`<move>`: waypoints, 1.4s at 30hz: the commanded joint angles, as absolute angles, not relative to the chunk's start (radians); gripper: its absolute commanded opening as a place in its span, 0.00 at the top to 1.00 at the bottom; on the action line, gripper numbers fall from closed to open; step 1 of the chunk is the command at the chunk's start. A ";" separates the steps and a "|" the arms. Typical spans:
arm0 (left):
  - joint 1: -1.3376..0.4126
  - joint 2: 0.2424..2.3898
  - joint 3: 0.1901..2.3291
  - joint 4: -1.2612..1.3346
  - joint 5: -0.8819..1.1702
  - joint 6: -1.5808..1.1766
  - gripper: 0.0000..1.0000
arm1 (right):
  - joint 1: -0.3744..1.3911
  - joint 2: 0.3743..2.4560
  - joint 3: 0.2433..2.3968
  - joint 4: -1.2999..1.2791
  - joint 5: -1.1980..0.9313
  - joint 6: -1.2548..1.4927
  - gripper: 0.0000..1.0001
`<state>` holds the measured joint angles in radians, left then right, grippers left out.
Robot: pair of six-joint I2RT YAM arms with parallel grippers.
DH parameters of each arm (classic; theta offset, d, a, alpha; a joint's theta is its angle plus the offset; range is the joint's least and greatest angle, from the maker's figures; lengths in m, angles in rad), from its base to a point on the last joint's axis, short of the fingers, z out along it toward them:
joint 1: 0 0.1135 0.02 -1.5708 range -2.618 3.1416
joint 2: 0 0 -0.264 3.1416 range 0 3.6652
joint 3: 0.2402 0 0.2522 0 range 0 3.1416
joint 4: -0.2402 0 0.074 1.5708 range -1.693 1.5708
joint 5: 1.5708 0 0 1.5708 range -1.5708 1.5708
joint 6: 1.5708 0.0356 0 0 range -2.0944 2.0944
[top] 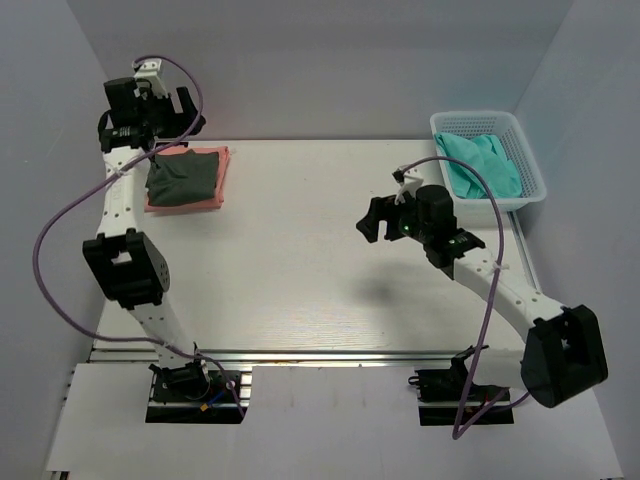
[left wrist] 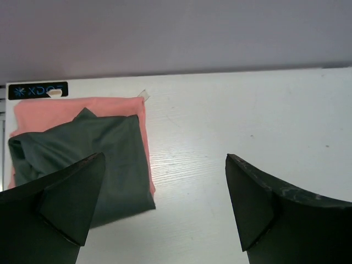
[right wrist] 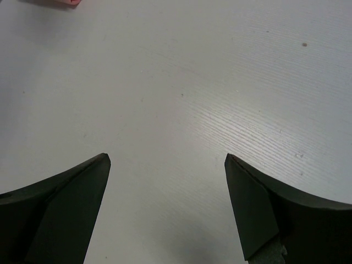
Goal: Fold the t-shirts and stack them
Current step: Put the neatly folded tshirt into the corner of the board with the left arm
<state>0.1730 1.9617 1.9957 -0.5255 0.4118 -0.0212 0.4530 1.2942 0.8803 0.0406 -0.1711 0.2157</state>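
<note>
A folded dark grey t-shirt lies on a folded salmon pink t-shirt at the table's far left. In the left wrist view the grey one covers most of the pink one. Teal t-shirts sit crumpled in the white basket at the far right. My left gripper hangs raised beside the stack's far edge, open and holding nothing. Above bare tabletop right of the middle, my right gripper is open and empty.
The back wall rises right behind the stack. A black label is stuck on the table's far left corner. The table is white wood grain. A corner of pink cloth shows at the top edge of the right wrist view.
</note>
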 commanded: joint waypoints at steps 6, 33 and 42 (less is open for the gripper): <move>0.103 1.444 1.453 -0.390 0.281 -0.144 0.00 | 0.449 1.103 0.743 0.077 -0.072 0.268 0.10; 0.087 1.773 1.541 -0.420 0.084 -0.075 0.00 | 0.448 1.107 0.698 0.103 -0.006 0.261 0.10; 0.248 2.284 2.210 -0.571 0.184 -0.084 0.00 | 0.451 1.244 0.816 0.061 0.055 0.238 0.10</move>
